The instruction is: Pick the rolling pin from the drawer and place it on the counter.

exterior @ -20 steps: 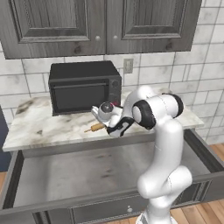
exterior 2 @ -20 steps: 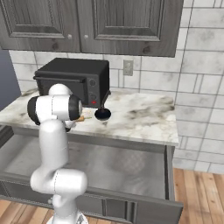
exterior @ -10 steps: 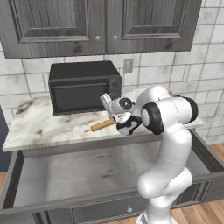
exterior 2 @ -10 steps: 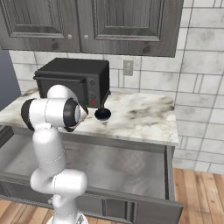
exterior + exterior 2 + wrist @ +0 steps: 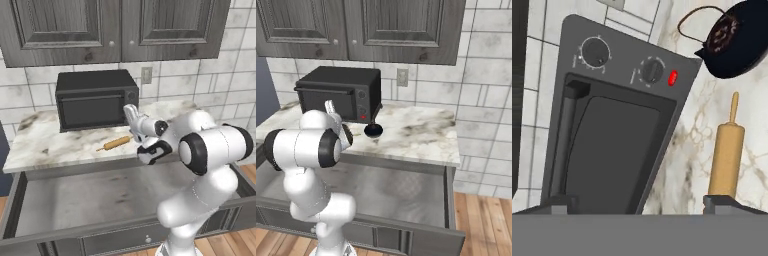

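Marble counter [image 5: 55, 145] spans my view above the pulled-out drawer [image 5: 95, 200]; I see the microwave [image 5: 95, 100] at its back, my gripper [image 5: 134, 116] spread wide and empty, the rolling pin [image 5: 116, 143] lying on the counter, near the kettle [image 5: 373, 130].

The rolling pin [image 5: 727, 152] lies on the counter [image 5: 684, 160] just beside the microwave [image 5: 612, 125], with the black kettle [image 5: 737, 37] near its far handle.

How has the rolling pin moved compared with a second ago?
It has not moved. The rolling pin now lies free on the counter before the microwave, left of the gripper; earlier the gripper was at it.
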Motion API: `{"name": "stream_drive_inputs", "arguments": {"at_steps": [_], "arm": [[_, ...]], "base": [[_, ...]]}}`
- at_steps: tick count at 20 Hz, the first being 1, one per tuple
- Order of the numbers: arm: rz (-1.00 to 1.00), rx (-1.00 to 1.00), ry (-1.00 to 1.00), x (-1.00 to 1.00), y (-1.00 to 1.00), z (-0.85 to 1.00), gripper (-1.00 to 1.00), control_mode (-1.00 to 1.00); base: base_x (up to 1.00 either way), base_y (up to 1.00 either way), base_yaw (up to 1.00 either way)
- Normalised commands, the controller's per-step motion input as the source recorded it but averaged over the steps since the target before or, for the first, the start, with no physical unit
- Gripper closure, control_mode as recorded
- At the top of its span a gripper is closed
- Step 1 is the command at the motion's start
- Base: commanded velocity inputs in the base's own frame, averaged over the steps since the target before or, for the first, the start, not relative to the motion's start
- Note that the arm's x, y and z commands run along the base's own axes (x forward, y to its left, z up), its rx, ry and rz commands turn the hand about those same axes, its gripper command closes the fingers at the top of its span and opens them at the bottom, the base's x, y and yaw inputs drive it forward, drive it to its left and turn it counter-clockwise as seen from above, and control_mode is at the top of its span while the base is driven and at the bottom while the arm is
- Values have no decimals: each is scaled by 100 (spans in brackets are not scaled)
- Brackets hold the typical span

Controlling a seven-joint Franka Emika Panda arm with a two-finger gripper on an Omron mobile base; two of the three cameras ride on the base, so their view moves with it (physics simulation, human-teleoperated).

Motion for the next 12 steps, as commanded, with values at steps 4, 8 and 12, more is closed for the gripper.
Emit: {"name": "stream_drive_inputs", "arguments": {"at_steps": [4, 8, 12], "arm": [[3, 1, 0, -47, -49, 100, -100, -100], [0, 0, 4, -46, -47, 100, -100, -100], [1, 0, 9, -36, -47, 100, -100, -100]], "base": [[0, 0, 0], [0, 0, 0], [0, 0, 0]]}}
